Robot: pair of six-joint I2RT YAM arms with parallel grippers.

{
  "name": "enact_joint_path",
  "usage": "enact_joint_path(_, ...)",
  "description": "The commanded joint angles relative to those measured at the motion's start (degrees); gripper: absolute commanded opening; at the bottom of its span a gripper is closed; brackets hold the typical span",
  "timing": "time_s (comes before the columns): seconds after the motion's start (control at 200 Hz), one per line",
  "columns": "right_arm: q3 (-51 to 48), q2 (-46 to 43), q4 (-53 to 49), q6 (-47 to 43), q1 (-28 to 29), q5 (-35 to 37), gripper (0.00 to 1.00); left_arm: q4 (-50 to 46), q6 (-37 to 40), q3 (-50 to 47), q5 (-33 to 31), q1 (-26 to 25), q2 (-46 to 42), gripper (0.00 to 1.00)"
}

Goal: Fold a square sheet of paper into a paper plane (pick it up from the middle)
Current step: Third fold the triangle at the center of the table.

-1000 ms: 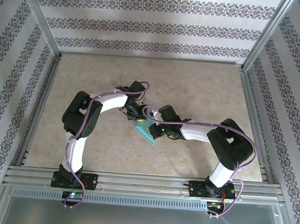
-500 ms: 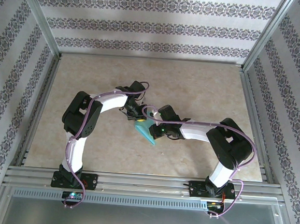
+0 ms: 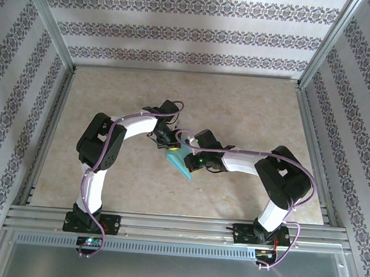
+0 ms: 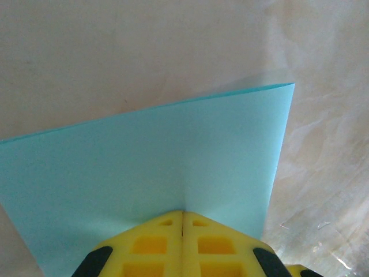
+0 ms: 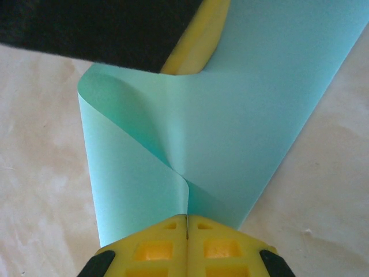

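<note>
patterned walls (image 3: 193, 33) on three sides, pale marbled counter (image 3: 251, 111) inside a metal frame.

paper plane (image 3: 180, 162) sits mid-counter, between my two tools and lifted at its far end. in the top view its long axis runs from far-left to near-right, with the pointed end toward the near edge.

left tool (image 3: 169, 146): jaws fully closed, pinching the far end of the paper. from the left wrist the blue sheet (image 4: 173, 156) fans up and away from the closed tips (image 4: 183, 213).

right tool (image 3: 189, 154): also fully closed, gripping the paper from the right side. the right wrist view shows the edge nipped at the tips (image 5: 186, 218), with the sheet (image 5: 230, 115) curling over to a yellow finger (image 5: 199, 40) of the left tool opposite.

both tools are on the paper, facing each other across it, so neither is nearer. my guess is the next crease runs along the span between the two grips. the layers look loose and bowed, not flat.
</note>
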Motion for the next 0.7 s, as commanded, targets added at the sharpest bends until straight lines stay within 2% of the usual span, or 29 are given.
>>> enact_joint_path(0.0,1.26,0.63,-1.35,0.4,-0.5,0.04,0.0,-2.61,1.1,-0.51,-0.78,-1.04,2.28,0.0)
enact_joint_path(0.465,0.75,1.96,-2.05,0.76,-0.54,0.63,0.0,-1.7,-0.93,0.1,-0.47,-0.54,-0.93,0.0)
enact_joint_path(0.695,0.47,1.7,-1.98,1.02,-0.59,0.99,0.0,3.9,-7.76,-5.25,-0.91,2.64,-8.41,0.11)
